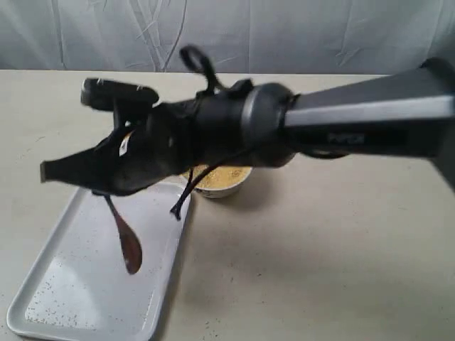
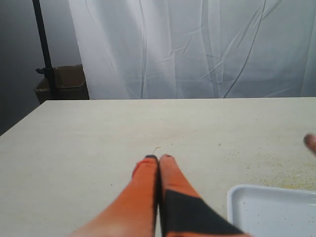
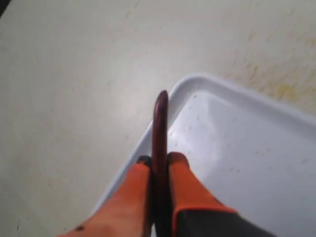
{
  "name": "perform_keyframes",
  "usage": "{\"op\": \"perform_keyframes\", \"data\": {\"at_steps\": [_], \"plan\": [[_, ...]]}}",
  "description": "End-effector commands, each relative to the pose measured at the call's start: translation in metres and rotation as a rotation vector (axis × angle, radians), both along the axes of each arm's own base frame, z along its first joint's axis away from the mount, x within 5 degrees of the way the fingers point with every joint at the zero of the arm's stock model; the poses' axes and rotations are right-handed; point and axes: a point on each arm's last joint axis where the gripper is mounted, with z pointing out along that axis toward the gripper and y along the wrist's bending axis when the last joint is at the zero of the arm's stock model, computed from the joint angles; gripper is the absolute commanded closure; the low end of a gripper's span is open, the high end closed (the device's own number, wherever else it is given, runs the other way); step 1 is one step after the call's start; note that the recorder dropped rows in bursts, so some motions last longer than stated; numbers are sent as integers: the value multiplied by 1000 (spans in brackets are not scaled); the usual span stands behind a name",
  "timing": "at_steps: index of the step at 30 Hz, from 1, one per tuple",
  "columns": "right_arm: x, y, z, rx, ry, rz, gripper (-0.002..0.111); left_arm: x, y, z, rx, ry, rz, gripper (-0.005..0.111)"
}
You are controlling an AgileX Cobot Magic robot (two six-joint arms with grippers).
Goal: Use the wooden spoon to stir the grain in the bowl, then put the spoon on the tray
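My right gripper (image 1: 105, 193) reaches across from the right and is shut on the handle of the dark wooden spoon (image 1: 128, 245). The spoon hangs head down over the white tray (image 1: 64, 298). In the right wrist view the spoon (image 3: 160, 123) runs between the orange fingers (image 3: 183, 170), above the tray's corner (image 3: 237, 148). The white bowl (image 1: 226, 190) stands just behind the tray, mostly hidden by the arm, with golden grain (image 1: 222, 175) showing inside. My left gripper (image 2: 159, 158) is shut and empty, well above bare table beside a tray corner (image 2: 266, 207).
Stray grains speckle the tray floor and the tabletop (image 2: 276, 168) near it. A white curtain (image 1: 284, 28) hangs behind the table. A black pole (image 2: 44, 54) and a cardboard box (image 2: 64, 81) stand off the table's far edge.
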Motion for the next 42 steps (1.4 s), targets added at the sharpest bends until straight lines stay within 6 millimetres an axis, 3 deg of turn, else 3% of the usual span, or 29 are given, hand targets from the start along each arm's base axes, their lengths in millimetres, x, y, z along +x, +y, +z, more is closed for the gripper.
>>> {"op": "perform_keyframes", "data": {"at_steps": [1,4,6,9,16,20,23,29,33,38,42], "plan": [[-18,26,-37,64,76,-64,97,0,0,-1,-6,-7,0,106],[-19,31,-57,87,120,-129,76,0,0,-1,-6,-7,0,106],[-20,31,-60,74,130,-122,66,0,0,-1,-6,-7,0,106],[-20,30,-56,75,123,-114,61,0,0,-1,-6,-7,0,106],[-18,19,-21,40,91,-28,62,0,0,-1,-6,-7,0,106],[-12,-8,10,-96,53,84,84,0,0,-1,-6,-7,0,106],[-2,-36,29,-211,73,109,108,0,0,-1,-6,-7,0,106],[25,-116,55,-455,95,14,108,0,0,-1,-6,-7,0,106],[31,-186,66,-527,104,-167,108,0,0,-1,-6,-7,0,106],[5,-278,77,-519,102,-369,108,0,0,-1,-6,-7,0,106],[-44,-328,87,-486,18,-476,108,0,0,-1,-6,-7,0,106]]}}
